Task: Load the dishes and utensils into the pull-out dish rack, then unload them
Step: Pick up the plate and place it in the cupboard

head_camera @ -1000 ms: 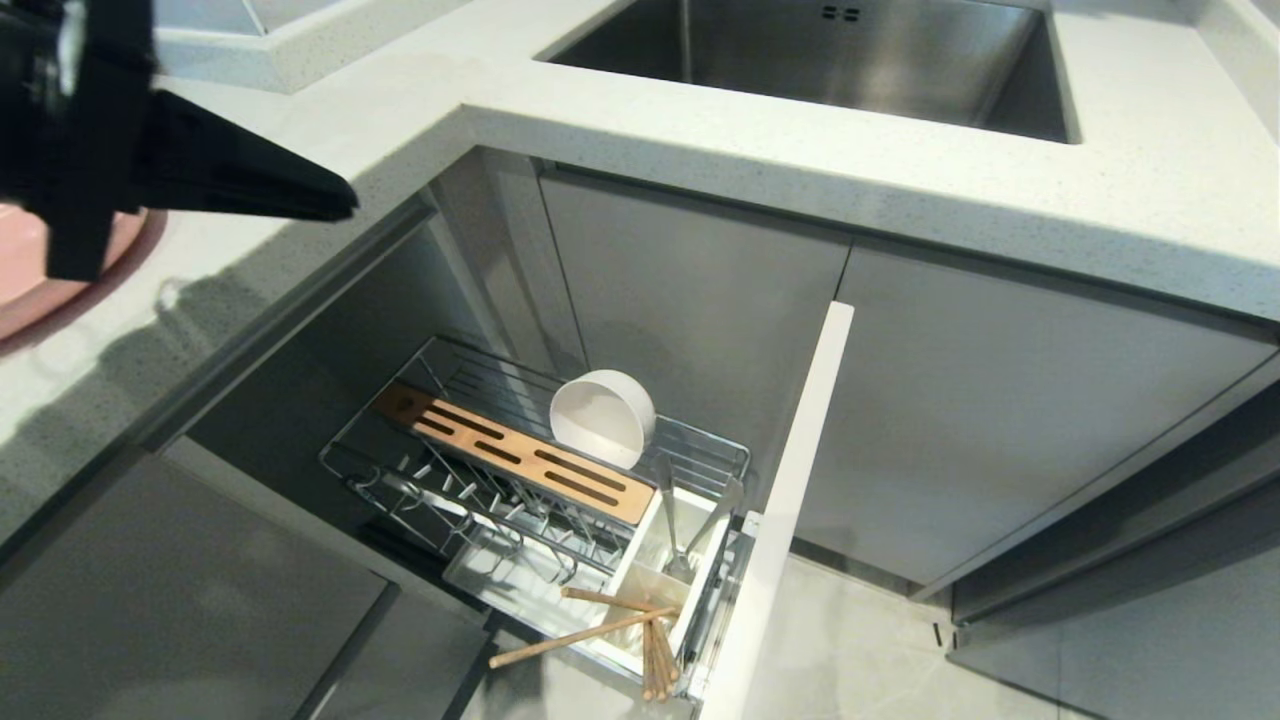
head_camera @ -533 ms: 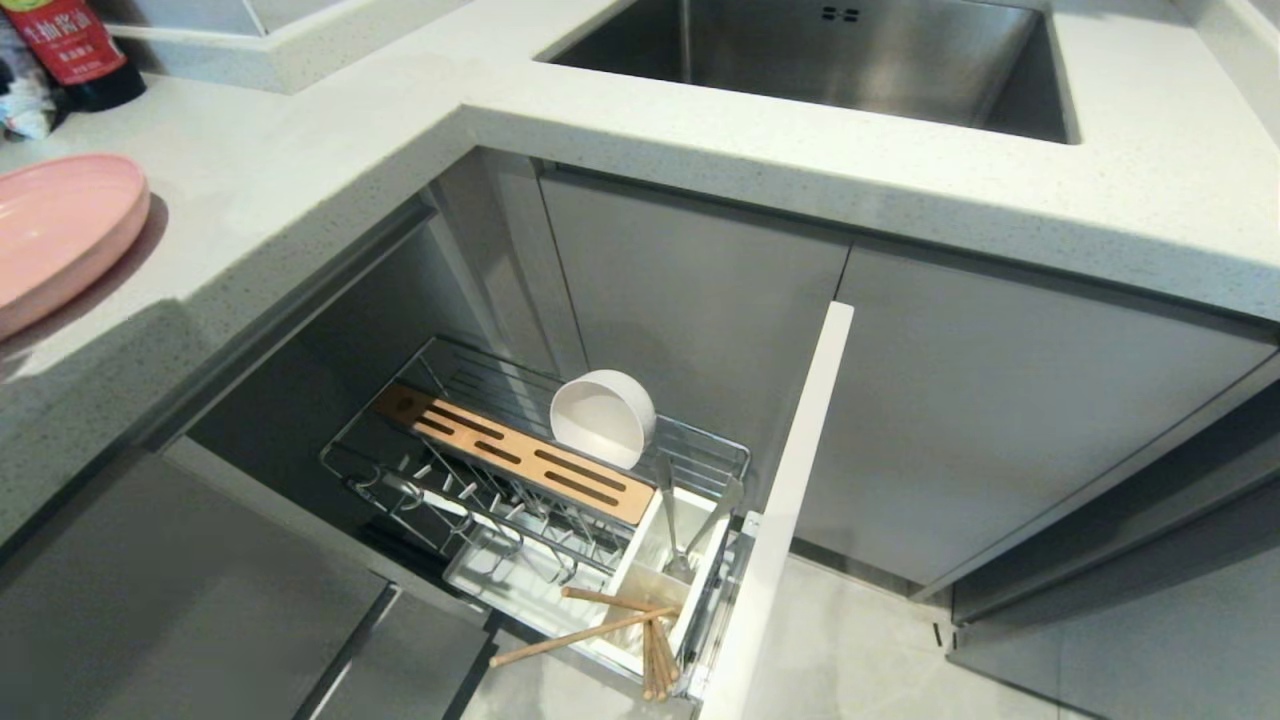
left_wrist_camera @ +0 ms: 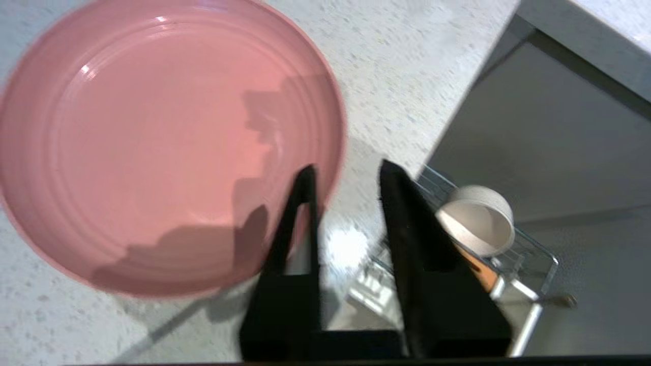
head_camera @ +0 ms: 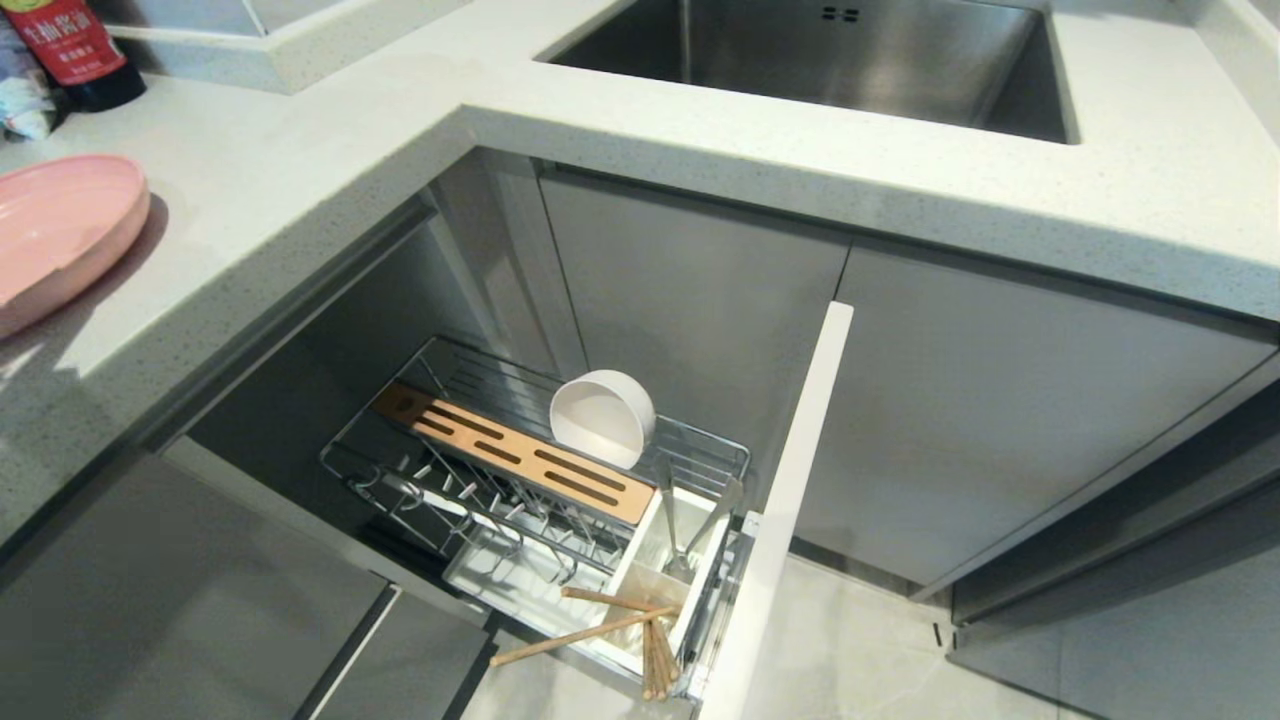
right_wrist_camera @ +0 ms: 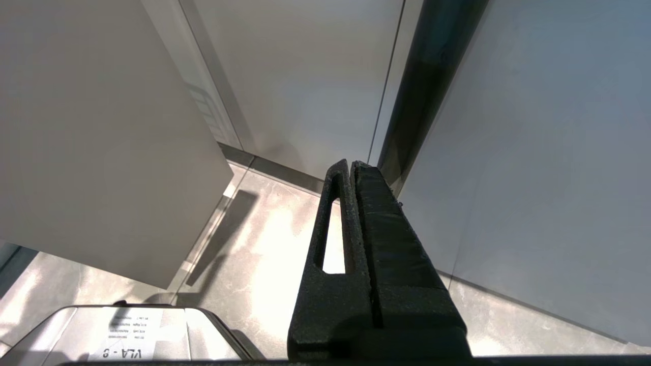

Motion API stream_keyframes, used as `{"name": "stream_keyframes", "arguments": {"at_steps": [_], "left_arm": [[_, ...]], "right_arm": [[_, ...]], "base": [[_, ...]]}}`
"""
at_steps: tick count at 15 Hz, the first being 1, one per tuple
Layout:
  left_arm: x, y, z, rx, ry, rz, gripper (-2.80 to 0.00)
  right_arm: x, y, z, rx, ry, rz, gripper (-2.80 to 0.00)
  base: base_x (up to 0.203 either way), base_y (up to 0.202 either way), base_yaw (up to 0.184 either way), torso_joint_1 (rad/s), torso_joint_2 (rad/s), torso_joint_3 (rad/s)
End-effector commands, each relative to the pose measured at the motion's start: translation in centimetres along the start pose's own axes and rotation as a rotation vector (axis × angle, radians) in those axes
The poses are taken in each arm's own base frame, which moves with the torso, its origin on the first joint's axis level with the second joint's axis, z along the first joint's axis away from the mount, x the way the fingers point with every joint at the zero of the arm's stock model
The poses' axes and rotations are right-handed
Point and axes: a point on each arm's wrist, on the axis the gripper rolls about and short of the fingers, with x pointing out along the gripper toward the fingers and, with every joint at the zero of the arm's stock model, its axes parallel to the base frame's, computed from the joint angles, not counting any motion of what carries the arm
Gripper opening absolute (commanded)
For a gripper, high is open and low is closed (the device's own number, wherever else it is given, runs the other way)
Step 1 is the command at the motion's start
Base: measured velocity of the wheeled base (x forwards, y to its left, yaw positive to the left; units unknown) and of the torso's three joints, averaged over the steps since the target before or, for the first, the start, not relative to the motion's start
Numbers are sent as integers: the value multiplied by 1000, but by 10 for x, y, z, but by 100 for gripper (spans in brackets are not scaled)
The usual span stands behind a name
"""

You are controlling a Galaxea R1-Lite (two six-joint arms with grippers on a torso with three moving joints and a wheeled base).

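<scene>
The left gripper (left_wrist_camera: 346, 173) hovers above the speckled white counter (left_wrist_camera: 407, 76), jaws parted and empty, beside the wide pink round plate (left_wrist_camera: 152, 142). The right gripper (right_wrist_camera: 351, 168) hangs closed near the floor.

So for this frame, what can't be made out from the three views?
- Pink plate: the head view's left edge cuts it off.
- Left gripper: outside the head view; the left wrist view is motion-blurred, its fingers apart and empty.
- Spoon: its lower end is sunk in the utensil box of the rack.
- Bottle: cropped by the head view's top edge.
- Right gripper: seen only beside cabinet panels.
</scene>
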Motion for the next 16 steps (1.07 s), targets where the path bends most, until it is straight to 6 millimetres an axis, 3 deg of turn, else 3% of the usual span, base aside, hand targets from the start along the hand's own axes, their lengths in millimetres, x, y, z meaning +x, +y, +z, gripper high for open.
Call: {"name": "stream_keyframes", "arguments": {"at_steps": [1,8,16], "left_arm": [[14,1,-2,0,11,27,0],[63,3,-6,2,88,70,0],[82,4,-8,7,119,128,0]], "right_arm": [[0,0,0,-1,1,0,-280],[0,0,0,-1,0,0,-280],[0,0,0,-1,0,0,-280]], "base": [[0,0,0,0,0,0],[0,0,0,0,0,0],[0,0,0,0,0,0]]}}
